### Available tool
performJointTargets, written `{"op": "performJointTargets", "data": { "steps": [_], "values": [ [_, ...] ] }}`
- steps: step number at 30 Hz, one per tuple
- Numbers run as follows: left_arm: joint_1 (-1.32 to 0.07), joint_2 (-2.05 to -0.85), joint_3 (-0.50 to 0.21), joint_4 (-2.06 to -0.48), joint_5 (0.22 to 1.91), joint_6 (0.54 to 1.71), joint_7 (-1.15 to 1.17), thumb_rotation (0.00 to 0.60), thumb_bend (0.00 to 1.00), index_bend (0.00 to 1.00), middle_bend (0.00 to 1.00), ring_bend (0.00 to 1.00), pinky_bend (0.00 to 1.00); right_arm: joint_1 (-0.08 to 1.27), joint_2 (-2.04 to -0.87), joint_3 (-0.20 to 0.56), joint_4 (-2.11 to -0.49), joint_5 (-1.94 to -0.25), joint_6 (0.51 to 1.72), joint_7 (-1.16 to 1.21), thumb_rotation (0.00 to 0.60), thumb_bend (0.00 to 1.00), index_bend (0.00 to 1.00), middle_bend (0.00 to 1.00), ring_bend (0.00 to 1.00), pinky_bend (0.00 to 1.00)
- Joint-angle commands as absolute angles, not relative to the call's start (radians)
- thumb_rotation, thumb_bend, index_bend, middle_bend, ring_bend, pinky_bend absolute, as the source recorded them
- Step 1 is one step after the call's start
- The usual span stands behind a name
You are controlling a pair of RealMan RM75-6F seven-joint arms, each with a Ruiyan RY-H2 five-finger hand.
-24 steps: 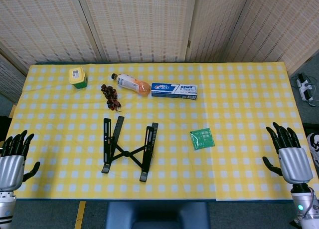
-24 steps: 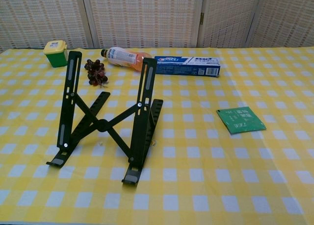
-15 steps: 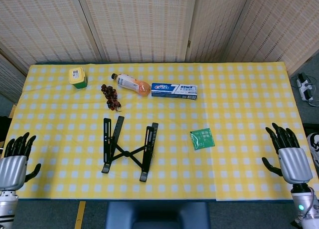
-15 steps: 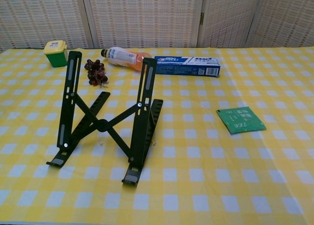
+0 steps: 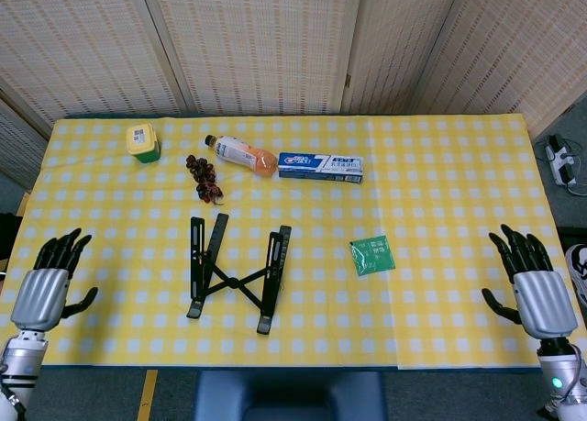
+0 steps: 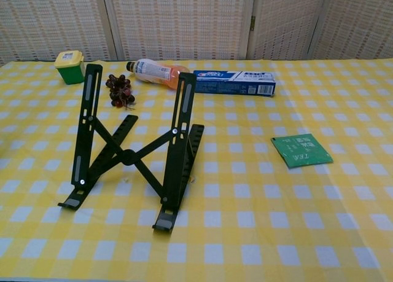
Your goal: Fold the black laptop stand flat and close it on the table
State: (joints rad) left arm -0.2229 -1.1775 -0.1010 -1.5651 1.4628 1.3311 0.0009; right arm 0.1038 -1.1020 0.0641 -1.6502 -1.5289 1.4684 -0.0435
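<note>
Upright, the black slotted-bar laptop stand (image 5: 235, 272) stands unfolded on checked cloth; each robot hand (image 5: 44, 293) (image 5: 537, 296) spread, empty.

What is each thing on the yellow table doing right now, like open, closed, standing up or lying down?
laptop stand: unfolded, propped up, untouched.
left hand: open, holds nothing.
right hand: open, holds nothing.
bottle: lying on its side, cap on.
toothpaste box: lying flat.
green packet: lying flat.
yellow-lidded tub: upright, lid on.
grapes: lying loose on the cloth.
</note>
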Motion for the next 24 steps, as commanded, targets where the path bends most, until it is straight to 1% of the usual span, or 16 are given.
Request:
{"op": "performJointTargets", "data": {
  "steps": [1, 5, 10, 14, 16, 20, 24],
  "values": [
    [-0.326, -1.155, -0.116, -1.546, 1.507, 1.2, -0.176, 0.6, 0.35, 0.02, 0.0, 0.0, 0.0, 0.106, -1.101, 0.064, -1.653, -1.531, 1.467, -0.043, 0.6, 0.33, 0.0, 0.0, 0.02, 0.0],
    [-0.434, -1.124, -0.12, -1.542, 1.509, 1.025, -0.355, 0.6, 0.3, 0.0, 0.0, 0.0, 0.0, 0.109, -1.1, 0.063, -1.658, -1.532, 1.462, -0.044, 0.6, 0.33, 0.0, 0.0, 0.02, 0.0],
    [-0.539, -1.141, -0.132, -1.481, 1.49, 0.874, -0.481, 0.6, 0.25, 0.0, 0.0, 0.0, 0.0, 0.11, -1.102, 0.063, -1.66, -1.536, 1.464, -0.047, 0.6, 0.33, 0.0, 0.0, 0.02, 0.0],
    [-0.615, -1.178, -0.141, -1.422, 1.475, 0.769, -0.617, 0.6, 0.25, 0.0, 0.0, 0.0, 0.0, 0.11, -1.103, 0.061, -1.662, -1.539, 1.465, -0.05, 0.6, 0.33, 0.0, 0.0, 0.02, 0.0],
    [-0.641, -1.197, -0.141, -1.396, 1.482, 0.742, -0.68, 0.6, 0.25, 0.0, 0.0, 0.0, 0.0, 0.11, -1.103, 0.061, -1.663, -1.539, 1.466, -0.052, 0.6, 0.33, 0.0, 0.0, 0.02, 0.0],
    [-0.694, -1.22, -0.134, -1.364, 1.512, 0.69, -0.878, 0.6, 0.25, 0.0, 0.0, 0.0, 0.0, 0.107, -1.103, 0.06, -1.666, -1.534, 1.467, -0.054, 0.6, 0.33, 0.0, 0.0, 0.02, 0.0],
    [-0.738, -1.248, -0.112, -1.316, 1.587, 0.703, -1.166, 0.6, 0.25, 0.02, 0.07, 0.04, 0.01, 0.105, -1.104, 0.059, -1.665, -1.529, 1.466, -0.055, 0.6, 0.33, 0.0, 0.0, 0.02, 0.0]
  ]
}}
